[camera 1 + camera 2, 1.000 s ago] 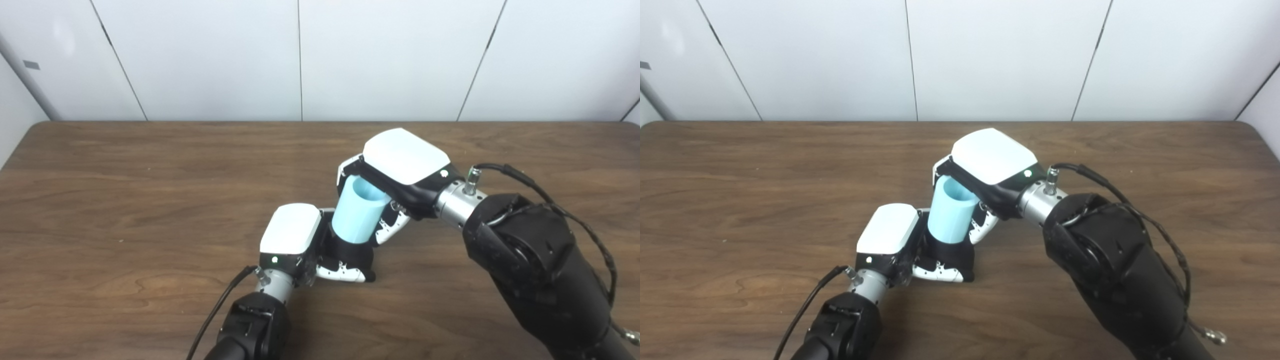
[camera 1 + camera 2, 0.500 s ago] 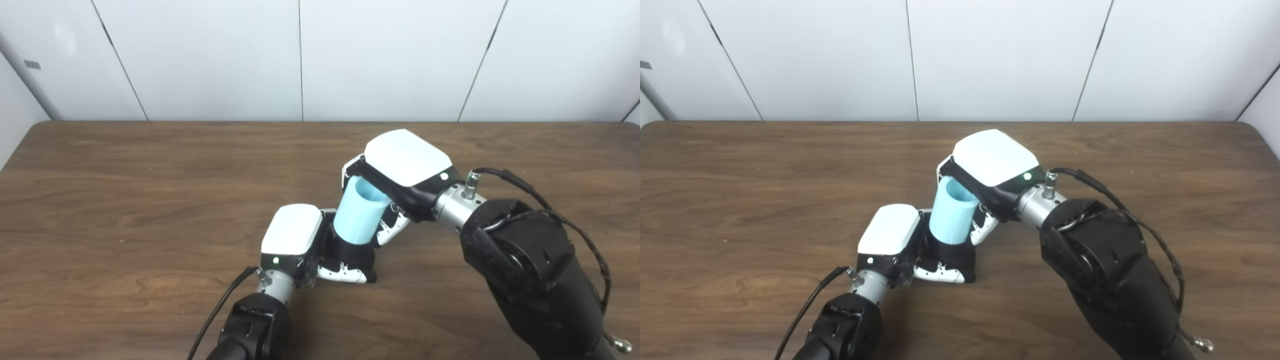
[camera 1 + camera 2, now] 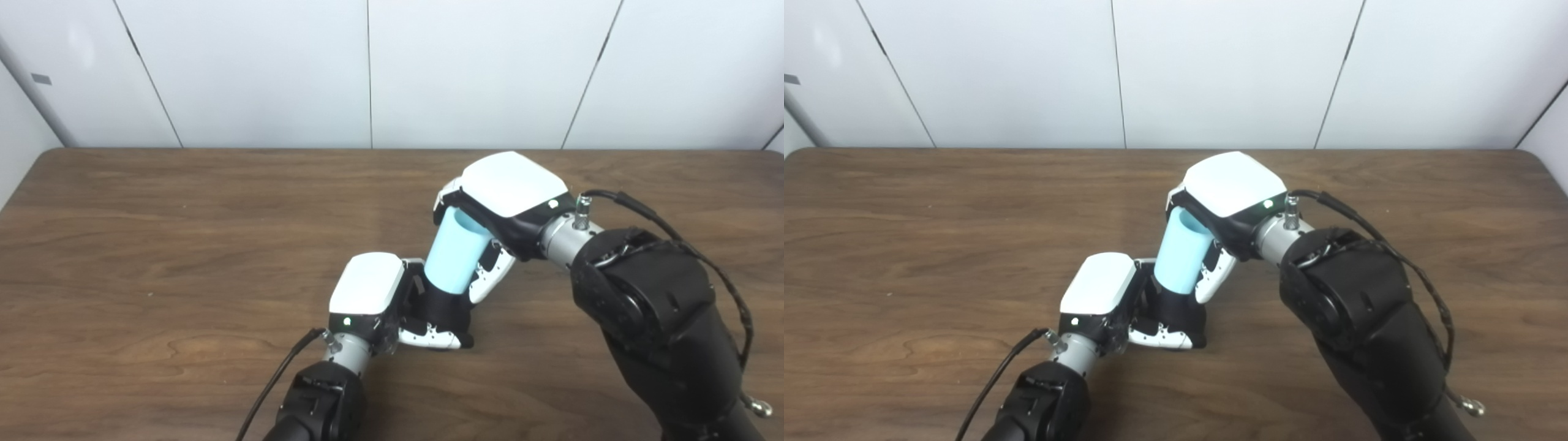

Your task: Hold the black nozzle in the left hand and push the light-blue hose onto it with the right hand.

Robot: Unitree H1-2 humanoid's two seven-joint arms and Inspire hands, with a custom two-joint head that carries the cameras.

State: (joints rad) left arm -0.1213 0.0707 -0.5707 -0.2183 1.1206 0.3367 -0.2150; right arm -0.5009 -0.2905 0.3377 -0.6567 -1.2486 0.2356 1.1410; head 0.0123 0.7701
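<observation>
My left hand [image 3: 373,294] is shut on the black nozzle [image 3: 446,309], which stands near the middle of the brown table [image 3: 153,245]. My right hand [image 3: 499,199] is shut on the light-blue hose [image 3: 454,254], a short tube tilted a little to the right. Its lower end sits on the top of the nozzle. Its open top end is under my right palm. Most of the nozzle is hidden by my left fingers [image 3: 429,335]. The same shows in the right eye view, with the hose [image 3: 1182,251] above the nozzle [image 3: 1182,312].
White wall panels [image 3: 367,67] stand behind the table's far edge. My right forearm [image 3: 661,312] fills the lower right. A black cable [image 3: 275,380] hangs from my left wrist.
Both hands have shifted a little to the right with the hose and nozzle. The right hand has risen slightly and the hose leans slightly more to the right on the nozzle.
</observation>
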